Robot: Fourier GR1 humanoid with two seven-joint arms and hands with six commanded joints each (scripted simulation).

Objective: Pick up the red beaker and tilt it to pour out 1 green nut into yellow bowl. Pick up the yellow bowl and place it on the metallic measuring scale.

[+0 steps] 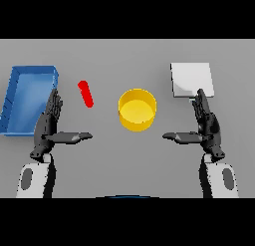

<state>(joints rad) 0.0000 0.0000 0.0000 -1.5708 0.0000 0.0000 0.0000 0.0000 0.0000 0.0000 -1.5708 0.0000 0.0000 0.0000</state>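
A blue tray [27, 98] sits far left. The left hand [48, 126] is beside it, fingers straight, holding nothing. The red beaker [85, 93] stands upright on the table, then the yellow bowl [137, 109] in the middle. The right hand [205, 126] is flat and empty, just below the metallic scale [191, 79]

A flat grey table [114, 61] carries everything. A round yellow bowl [137, 109] sits near the middle of it. A small red beaker [85, 93] stands upright to the left of the bowl, apart from it. A big blue tray [20, 98] with low walls rests at the far left. A flat, square, silver-grey measuring scale [191, 79] sits at the right, farther back.
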